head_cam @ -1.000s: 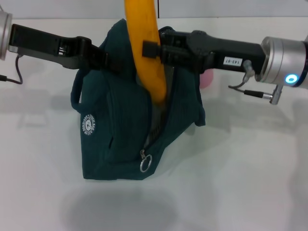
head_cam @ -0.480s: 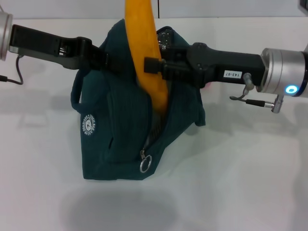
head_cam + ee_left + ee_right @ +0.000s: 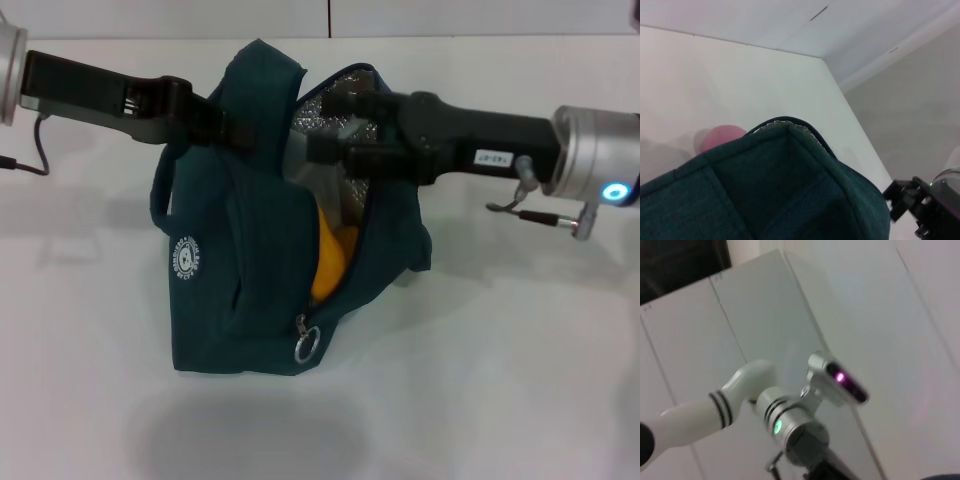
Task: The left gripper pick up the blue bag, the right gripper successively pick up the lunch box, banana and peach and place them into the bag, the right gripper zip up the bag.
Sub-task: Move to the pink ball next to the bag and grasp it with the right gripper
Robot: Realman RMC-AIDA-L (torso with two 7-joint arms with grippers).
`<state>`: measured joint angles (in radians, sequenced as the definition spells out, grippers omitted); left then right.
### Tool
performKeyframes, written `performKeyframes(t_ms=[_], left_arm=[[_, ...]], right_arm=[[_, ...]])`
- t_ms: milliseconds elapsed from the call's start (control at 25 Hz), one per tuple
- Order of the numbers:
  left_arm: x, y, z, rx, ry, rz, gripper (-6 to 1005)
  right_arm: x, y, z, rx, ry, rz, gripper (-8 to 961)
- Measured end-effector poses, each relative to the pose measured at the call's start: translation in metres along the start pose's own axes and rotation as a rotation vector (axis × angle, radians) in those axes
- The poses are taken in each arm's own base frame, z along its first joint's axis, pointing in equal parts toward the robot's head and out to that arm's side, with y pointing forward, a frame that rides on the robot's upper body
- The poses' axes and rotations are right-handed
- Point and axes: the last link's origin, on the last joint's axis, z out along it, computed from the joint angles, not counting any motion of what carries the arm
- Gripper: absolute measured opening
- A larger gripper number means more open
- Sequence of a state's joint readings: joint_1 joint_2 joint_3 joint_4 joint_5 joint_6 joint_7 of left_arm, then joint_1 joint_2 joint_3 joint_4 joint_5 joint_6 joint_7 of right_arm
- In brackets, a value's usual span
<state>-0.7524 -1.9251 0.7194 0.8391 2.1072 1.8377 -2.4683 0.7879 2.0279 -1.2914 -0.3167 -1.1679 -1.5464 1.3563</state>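
Banana [image 3: 330, 262] sat inside blue bag [image 3: 235, 290], which left claw [image 3: 218, 124] held clamped; right claw [image 3: 322, 150] hung spread empty over the opening; peach [image 3: 721, 138] looked next.

Dark teal bag [image 3: 230, 290] (silver foil lining, white round logo); yellow-orange banana [image 3: 330, 262]; pink peach [image 3: 721, 138].

Readable marks, as I see them from my station: small white label [image 3: 489, 157] on the right gripper arm, characters appear upside down, roughly "143-07", uncertain. Round white logo [image 3: 184, 262] on the blue bag [image 3: 250, 290]: lettering illegible.
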Motion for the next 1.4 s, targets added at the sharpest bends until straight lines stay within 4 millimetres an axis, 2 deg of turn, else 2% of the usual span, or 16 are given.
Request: performKeyframes(t_ms=[40, 80, 120, 280, 440, 560, 680, 800, 840, 880, 1040, 1400], left_arm=[[0.000, 0.000, 0.000, 0.000, 0.000, -0.001, 32], [-0.001, -0.001, 0.000, 0.000, 0.001, -0.003, 32], [-0.001, -0.001, 0.000, 0.000, 0.001, -0.003, 32], [-0.001, -0.001, -0.001, 0.000, 0.001, -0.006, 32], [-0.002, -0.001, 0.000, -0.001, 0.000, -0.005, 32], [-0.003, -0.001, 0.000, -0.002, 0.000, -0.009, 32], [-0.004, -0.003, 0.000, 0.000, 0.002, -0.014, 33], [-0.005, -0.004, -0.001, 0.006, 0.009, -0.016, 33], [-0.004, -0.004, -0.001, 0.007, 0.010, -0.017, 33], [-0.004, -0.004, -0.001, 0.008, 0.011, -0.017, 33], [-0.004, -0.004, 0.000, 0.008, 0.011, -0.014, 33], [0.002, 0.000, 0.002, 0.004, 0.007, 0.011, 33]], right_arm=[[-0.001, 0.000, -0.004, 0.010, -0.013, -0.007, 815], [-0.005, 0.000, -0.017, 0.043, -0.051, -0.037, 821], [-0.005, 0.000, -0.017, 0.043, -0.051, -0.037, 826], [-0.019, -0.005, -0.052, 0.187, -0.128, -0.126, 849], [-0.021, -0.025, -0.089, 0.412, -0.142, -0.131, 872], [-0.012, -0.042, -0.101, 0.531, -0.088, -0.102, 868], [0.000, -0.058, -0.100, 0.624, -0.002, -0.091, 864], [0.012, -0.075, -0.087, 0.712, 0.121, -0.118, 862], [0.018, -0.082, -0.077, 0.731, 0.190, -0.131, 862], [0.018, -0.082, -0.077, 0.731, 0.190, -0.131, 861], [0.026, -0.093, -0.044, 0.697, 0.300, -0.120, 860], [0.029, -0.093, -0.029, 0.671, 0.329, -0.098, 848]])
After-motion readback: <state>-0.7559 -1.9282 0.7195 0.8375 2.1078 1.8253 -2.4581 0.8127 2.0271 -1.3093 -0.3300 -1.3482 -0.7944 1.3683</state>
